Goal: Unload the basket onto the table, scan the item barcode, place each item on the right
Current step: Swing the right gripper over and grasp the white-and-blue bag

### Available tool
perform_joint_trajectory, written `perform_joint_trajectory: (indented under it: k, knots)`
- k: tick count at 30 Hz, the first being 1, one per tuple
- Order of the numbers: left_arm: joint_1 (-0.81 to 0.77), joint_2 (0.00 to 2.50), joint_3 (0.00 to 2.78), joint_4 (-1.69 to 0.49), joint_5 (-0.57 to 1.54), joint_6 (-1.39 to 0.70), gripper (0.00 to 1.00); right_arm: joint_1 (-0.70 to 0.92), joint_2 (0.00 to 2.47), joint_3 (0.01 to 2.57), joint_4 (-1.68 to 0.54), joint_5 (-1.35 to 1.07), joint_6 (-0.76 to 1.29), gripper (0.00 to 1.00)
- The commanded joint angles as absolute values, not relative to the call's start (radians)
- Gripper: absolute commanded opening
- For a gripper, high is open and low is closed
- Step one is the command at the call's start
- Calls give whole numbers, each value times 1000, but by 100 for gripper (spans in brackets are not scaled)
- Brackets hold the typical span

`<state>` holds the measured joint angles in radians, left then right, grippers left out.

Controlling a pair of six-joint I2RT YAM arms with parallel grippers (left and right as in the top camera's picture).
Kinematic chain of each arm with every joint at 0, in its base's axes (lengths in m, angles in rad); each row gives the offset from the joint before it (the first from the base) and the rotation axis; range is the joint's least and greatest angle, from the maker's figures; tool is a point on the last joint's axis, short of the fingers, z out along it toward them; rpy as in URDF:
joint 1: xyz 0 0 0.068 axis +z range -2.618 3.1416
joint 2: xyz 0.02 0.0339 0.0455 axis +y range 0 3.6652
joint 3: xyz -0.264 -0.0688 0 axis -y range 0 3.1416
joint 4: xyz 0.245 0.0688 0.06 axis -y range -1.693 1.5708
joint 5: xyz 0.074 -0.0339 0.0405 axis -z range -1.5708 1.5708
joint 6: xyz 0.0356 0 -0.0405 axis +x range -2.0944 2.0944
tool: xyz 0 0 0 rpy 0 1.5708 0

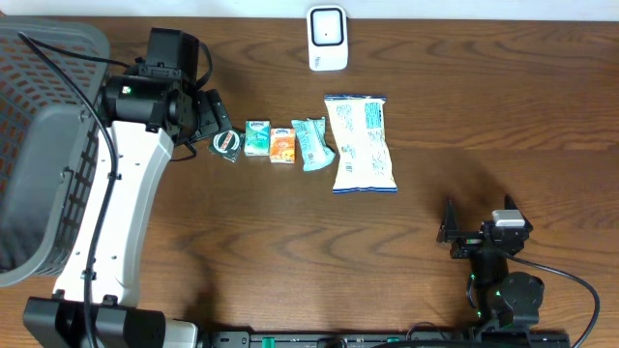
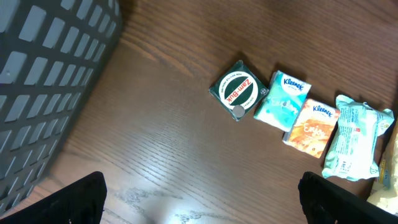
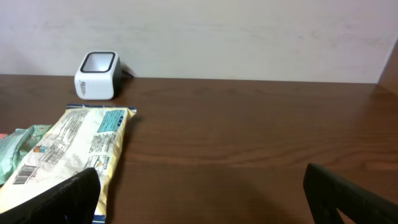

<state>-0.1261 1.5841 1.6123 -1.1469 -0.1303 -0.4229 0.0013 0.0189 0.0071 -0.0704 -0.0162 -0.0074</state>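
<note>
Spanning every view, the dark wooden table [image 1: 290, 261] carries everything. A grey slatted basket [image 1: 39, 145] fills its far left side. The left arm [image 1: 116, 203], white and black, reaches from the near edge up alongside the basket. The right arm [image 1: 498, 280] sits folded low at the near right corner.

A row of items lies across the middle of the table. The largest is a white snack bag [image 1: 363, 143] at the right end, lying flat with its long side running toward the scanner. The white scanner [image 1: 328, 37] stands at the far edge, beyond the bag and apart from it. Next in the row comes a pale green wipes pack [image 1: 311, 143] touching the bag. An orange Kleenex pack [image 1: 282, 144] and a teal Kleenex pack [image 1: 256, 137] follow, side by side. A small dark green Zam-Buk tin [image 1: 227, 142] closes the left end, just beside the teal pack.

The left gripper [image 1: 213, 116] hovers above the table just beside the tin, on its far-left side, with its jaws spread wide and nothing between them. In the left wrist view the tin lies ahead of the two fingertips, not between them.

The right gripper [image 1: 479, 227] also stands wide apart and empty. It is well away from the row and faces the bag and the scanner. A barcode [image 3: 26, 174] shows at the left edge of the right wrist view. It is on the snack bag.
</note>
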Motion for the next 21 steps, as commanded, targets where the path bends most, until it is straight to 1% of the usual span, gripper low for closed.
perform_joint_trajectory:
  k: [1,4,6,10,13,15,18,21]
  knots:
    - [-125,1588,1621,-1151,-139,-436,98,7,20,6,-66,-68,58,99]
    - [-125,1588,1621,-1151,-139,-436,98,7,20,5,-6,-167,162,99]
    - [-125,1588,1621,-1151,-139,-436,98,7,20,5,78,-252,256,99]
    - [-125,1588,1621,-1151,-139,-436,98,7,20,5,281,-274,336,99]
    - [-125,1588,1621,-1151,-139,-436,98,7,20,6,596,-241,336,99]
    - [-125,1588,1621,-1151,-139,-436,98,7,20,6,787,-155,336,99]
    - [-125,1588,1621,-1151,-139,-436,98,7,29,34,910,-47,336,99]
    - [-125,1588,1621,-1151,-139,-436,98,7,69,119,902,-36,336,99]
